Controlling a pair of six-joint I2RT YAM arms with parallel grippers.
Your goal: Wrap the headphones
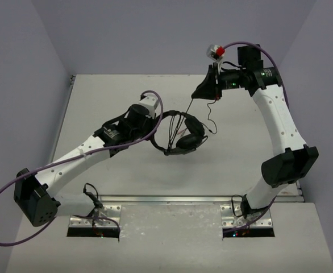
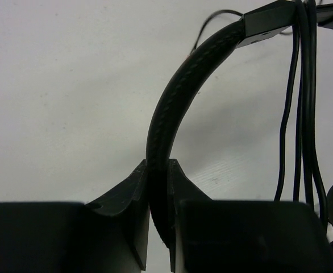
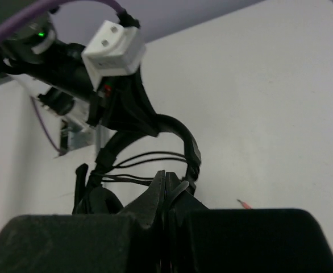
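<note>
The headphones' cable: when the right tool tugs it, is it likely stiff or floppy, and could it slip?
Probably floppy: the cable hangs in several slack strands by the headphones, and its free end wanders in bends. Thin and smooth-looking, so it may slide through the right tool, shut on it.

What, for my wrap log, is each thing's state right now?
left gripper: shut on the headband of the headphones.
right gripper: shut on the cable.
headphones: held by the headband, partly wrapped.
cable: several strands across the headband, one run taut to the right gripper.
</note>
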